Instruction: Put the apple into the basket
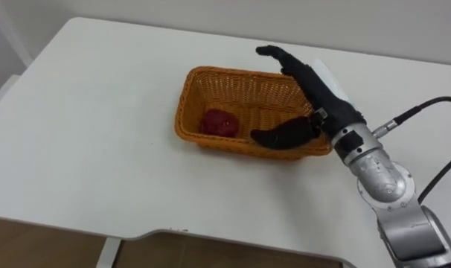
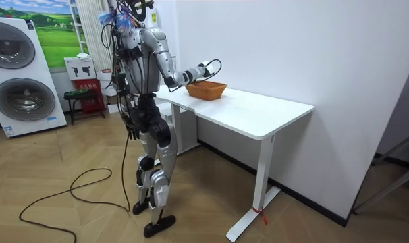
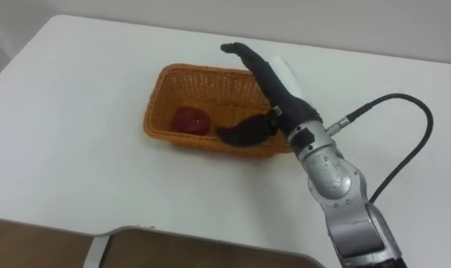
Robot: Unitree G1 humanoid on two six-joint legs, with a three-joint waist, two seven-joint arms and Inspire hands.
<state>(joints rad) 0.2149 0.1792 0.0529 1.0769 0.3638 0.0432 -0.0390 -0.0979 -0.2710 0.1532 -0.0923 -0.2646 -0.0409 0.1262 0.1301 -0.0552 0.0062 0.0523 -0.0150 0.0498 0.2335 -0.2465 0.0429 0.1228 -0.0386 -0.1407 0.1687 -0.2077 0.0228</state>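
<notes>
A red apple [image 1: 219,122] [image 3: 191,119] lies in the left part of an orange wicker basket [image 1: 210,78] [image 3: 170,82] on the white table [image 1: 91,134]. My right hand [image 1: 307,85] [image 3: 274,85] hovers over the basket's right end, open, its fingers straight and pointing away, its thumb spread toward the apple. It holds nothing and does not touch the apple. In the room view I stand at the table's long side with the right arm reaching out to the basket [image 2: 206,89].
The table's near edge [image 1: 158,237] runs along the bottom, with wooden floor below it. A washing machine [image 2: 22,74] and a small dark green stool [image 2: 79,101] stand behind me against the wall.
</notes>
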